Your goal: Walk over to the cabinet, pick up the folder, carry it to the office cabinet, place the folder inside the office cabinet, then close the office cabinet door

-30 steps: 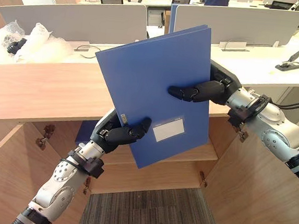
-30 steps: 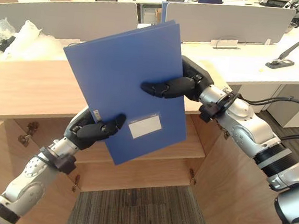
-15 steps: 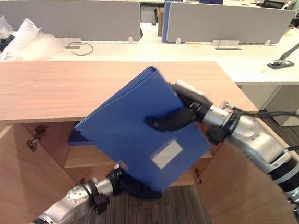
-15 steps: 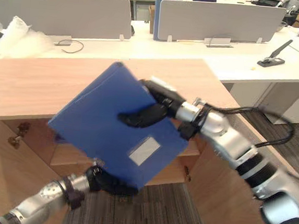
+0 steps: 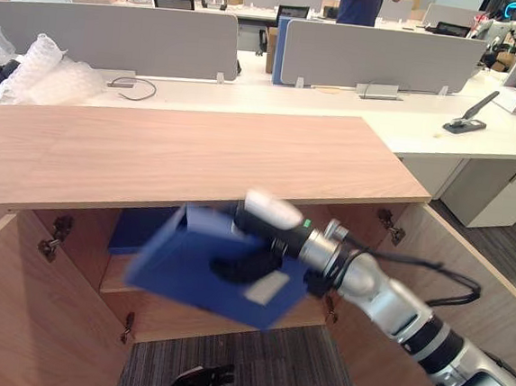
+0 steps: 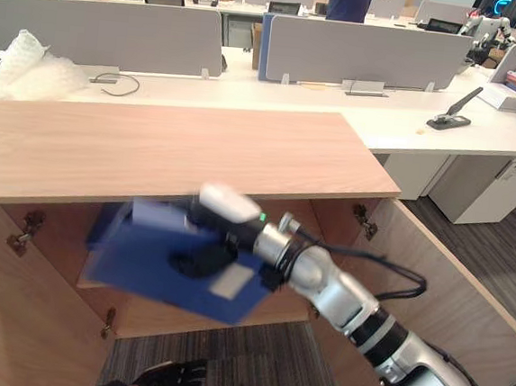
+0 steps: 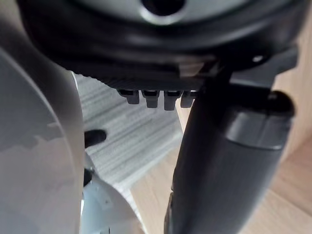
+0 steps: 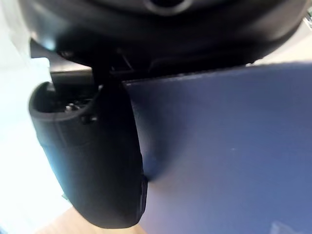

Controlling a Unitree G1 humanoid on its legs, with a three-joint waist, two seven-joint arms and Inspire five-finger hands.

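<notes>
The left hand (image 5: 191, 385) hung low over the grey carpet (image 5: 252, 360), nearest the robot, its fingers loose and holding nothing. Ahead of it and higher, the right hand (image 5: 248, 266) pinched the blue folder (image 5: 193, 269), with its thumb (image 8: 97, 161) laid across the cover and its fingers behind it. A white label (image 5: 269, 289) sat on the cover just beside the thumb. The folder lay tilted at the mouth of the open cabinet, under the wooden top (image 5: 180, 155) and over the front edge of the inner shelf (image 5: 175, 317). Past the folder, on that shelf, lay another flat blue item (image 5: 142, 226). One cabinet door (image 5: 3, 315) stood open out beyond the left hand and the other (image 5: 475, 293) beside the right arm. Beyond the cabinet ran white desks (image 5: 338, 105) with grey dividers (image 5: 118, 36), a heap of bubble wrap (image 5: 43, 70) and a black stapler (image 5: 468, 117). Farthest back stood a person in a blue top (image 5: 358, 5).
</notes>
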